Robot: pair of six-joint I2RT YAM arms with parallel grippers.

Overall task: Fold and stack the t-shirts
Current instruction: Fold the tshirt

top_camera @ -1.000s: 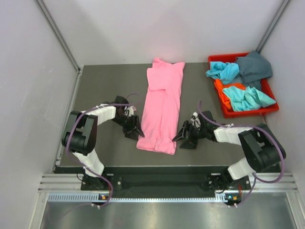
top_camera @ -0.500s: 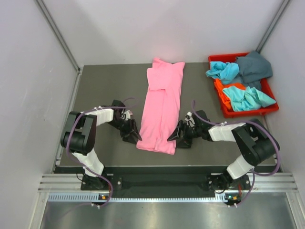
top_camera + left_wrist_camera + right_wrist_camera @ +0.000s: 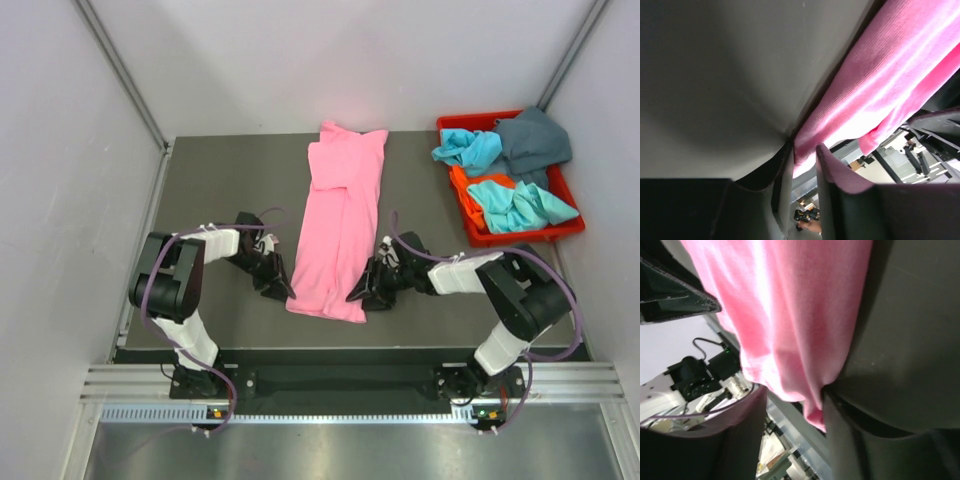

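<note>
As left fingers (image 3: 850, 200) and right fingers (image 3: 735, 440) edged inward, both closing, astride pink t-shirt (image 3: 340, 220)

walls (image 3: 300, 60): plain white, three sides | table (image 3: 220, 170): dark grey (matte) | front rail (image 3: 340, 412): ribbed metal | light: even

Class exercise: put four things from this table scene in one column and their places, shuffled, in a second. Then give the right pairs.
1. pink t-shirt
2. red bin
3. left gripper
4. right gripper

A. far right corner of the table
B. at the shirt's near left corner
C. lengthwise along the table's middle
D. at the shirt's near right corner

Pairs: 1-C, 2-A, 3-B, 4-D
</note>
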